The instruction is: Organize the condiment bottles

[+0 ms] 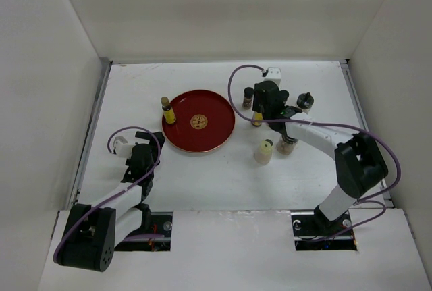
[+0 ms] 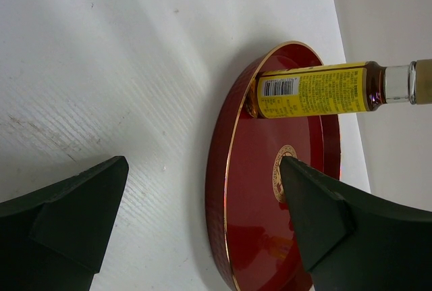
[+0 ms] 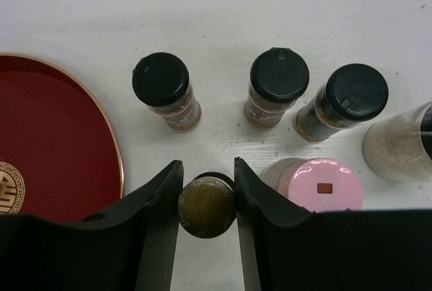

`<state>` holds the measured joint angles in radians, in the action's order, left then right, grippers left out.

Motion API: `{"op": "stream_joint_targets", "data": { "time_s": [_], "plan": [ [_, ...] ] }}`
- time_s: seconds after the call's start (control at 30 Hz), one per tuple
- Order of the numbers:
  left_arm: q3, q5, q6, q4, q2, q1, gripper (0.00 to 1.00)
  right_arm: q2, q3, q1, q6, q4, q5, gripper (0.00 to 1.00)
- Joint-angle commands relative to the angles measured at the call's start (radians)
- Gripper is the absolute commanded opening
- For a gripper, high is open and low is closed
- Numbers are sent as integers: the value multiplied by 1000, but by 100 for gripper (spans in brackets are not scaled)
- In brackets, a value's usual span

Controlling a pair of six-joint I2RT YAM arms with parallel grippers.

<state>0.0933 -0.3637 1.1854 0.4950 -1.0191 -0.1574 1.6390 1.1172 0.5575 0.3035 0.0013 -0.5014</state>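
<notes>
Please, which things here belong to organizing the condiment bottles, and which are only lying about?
Belong to the job: yellow bottle; gold-capped bottle; three black-capped bottles; pink-lidded bottle; cream bottle; pale bottle; red tray, which the yellow bottle stands in.
Only lying about: nothing.

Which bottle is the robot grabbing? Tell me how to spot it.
Find the round red tray, then look just right of it. In front of three black-capped bottles, next to a pink-lidded bottle, sits the gold-capped bottle between the fingers of the right gripper. It has a dull gold cap.
</notes>
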Motion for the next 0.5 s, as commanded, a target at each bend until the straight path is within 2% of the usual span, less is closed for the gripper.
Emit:
{"op": "stream_joint_targets", "data": {
  "time_s": [0.0, 0.23, 0.47],
  "plan": [
    [19, 3, -6, 57, 2, 2, 100, -68, 6, 17, 2, 60, -52, 25],
    [22, 3, -6, 57, -7, -3, 100, -125, 67, 92, -18, 103, -25, 23],
    [16, 3, -7, 57, 7, 2, 100, 76, 291, 193, -17, 138, 35, 22]
  ]
}}
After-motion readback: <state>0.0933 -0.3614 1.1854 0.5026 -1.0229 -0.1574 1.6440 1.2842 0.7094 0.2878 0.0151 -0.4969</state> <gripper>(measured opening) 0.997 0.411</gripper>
